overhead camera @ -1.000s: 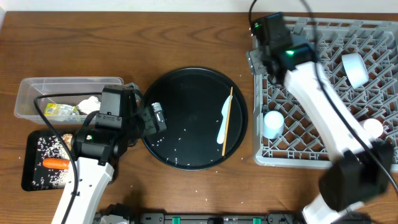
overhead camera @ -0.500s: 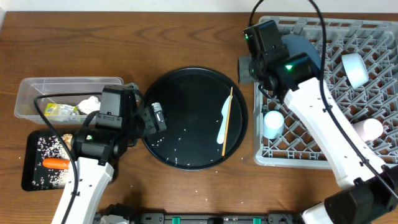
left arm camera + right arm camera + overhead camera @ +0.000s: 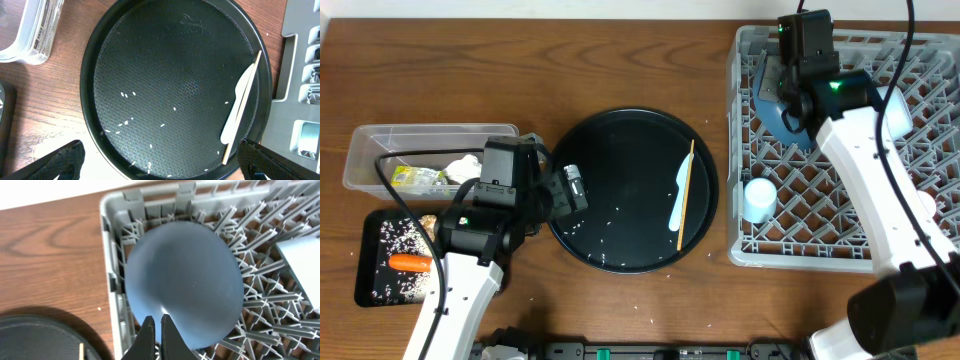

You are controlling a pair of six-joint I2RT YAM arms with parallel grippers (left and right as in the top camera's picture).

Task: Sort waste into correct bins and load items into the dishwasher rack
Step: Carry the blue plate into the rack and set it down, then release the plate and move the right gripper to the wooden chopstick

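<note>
My right gripper (image 3: pixel 790 88) (image 3: pixel 160 325) is shut on nothing, in front of the dark blue plate (image 3: pixel 772 108) (image 3: pixel 185 280). The plate stands tilted among the pegs in the back left corner of the grey dishwasher rack (image 3: pixel 840 257) (image 3: pixel 112 255). A light-blue cup (image 3: pixel 758 198), a white bowl (image 3: pixel 895 110) and a pink cup (image 3: pixel 920 205) are in the rack. The white knife (image 3: pixel 678 198) (image 3: pixel 240 107) and the chopstick (image 3: pixel 688 165) (image 3: pixel 258 57) lie on the round black tray (image 3: pixel 620 130) (image 3: pixel 165 65). My left gripper (image 3: pixel 570 188) (image 3: pixel 162 165) hangs open over the tray's left edge, holding nothing.
The clear tub (image 3: pixel 380 150) at the left holds a yellow-green wrapper (image 3: pixel 415 180) and a white tissue (image 3: pixel 465 168). In front of it, the shallow black tray (image 3: pixel 370 240) holds a carrot (image 3: pixel 410 263) and rice. Stray rice grains dot the round tray.
My right arm has swung right from the rack's left edge to above its back left corner. The left arm has not moved.
</note>
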